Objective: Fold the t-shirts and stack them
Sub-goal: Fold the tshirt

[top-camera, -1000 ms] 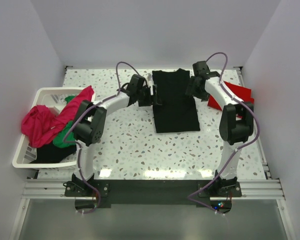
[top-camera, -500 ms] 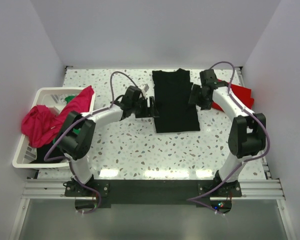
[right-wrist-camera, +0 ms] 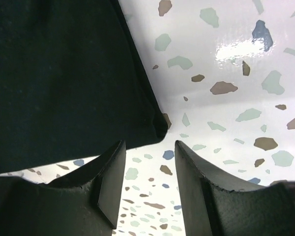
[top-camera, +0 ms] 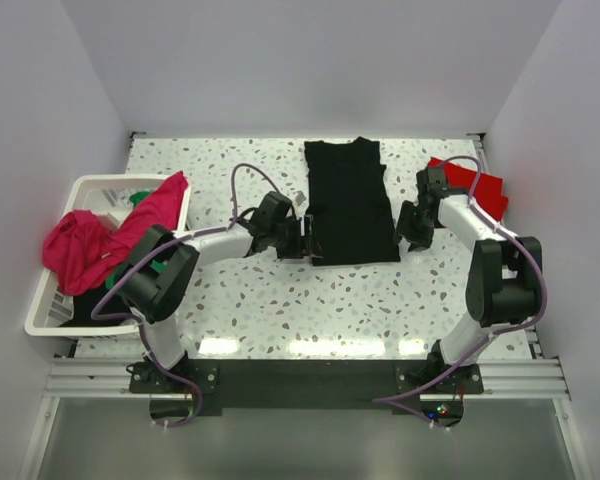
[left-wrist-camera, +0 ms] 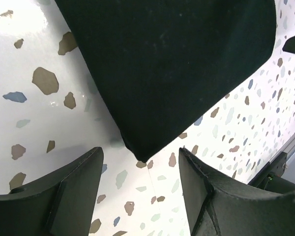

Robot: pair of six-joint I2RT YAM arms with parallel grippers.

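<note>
Two black t-shirt (top-camera: 350, 205) corners — one before left gripper (left-wrist-camera: 140, 158), other before right gripper (right-wrist-camera: 150, 146)

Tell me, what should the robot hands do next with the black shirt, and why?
Probably ease down and pinch. The left gripper and the right gripper are both open, each with a near corner of the flat black t-shirt just ahead of its fingers. Gripping those corners would likely let them fold it.

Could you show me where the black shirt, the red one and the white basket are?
black t-shirt (top-camera: 352, 205): top external view, middle of the flat cloth.
red t-shirt (top-camera: 477, 180): top external view, its uncovered far part.
white basket (top-camera: 96, 181): top external view, bare far rim.
</note>
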